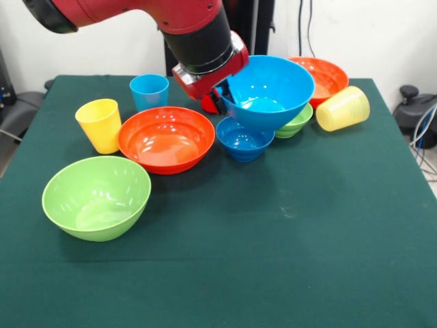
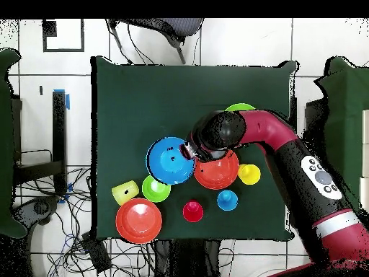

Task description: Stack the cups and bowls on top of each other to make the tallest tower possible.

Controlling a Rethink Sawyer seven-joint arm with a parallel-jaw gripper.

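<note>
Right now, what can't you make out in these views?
- Red cup: front view, mostly behind the gripper.
- Small dark blue bowl: unseen overhead, under the held big blue bowl.
- Big green bowl: overhead, mostly under the arm.
- Small green bowl: front view, partly behind the big blue bowl.

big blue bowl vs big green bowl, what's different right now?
The glossy big blue plastic bowl is lifted off the table, tilted, with the pincer at its rim; the glossy big green plastic bowl sits upright on the green tablecloth, untouched. Blue hangs over the small dark blue bowl; green stands alone. Both are round, deep and empty.
</note>
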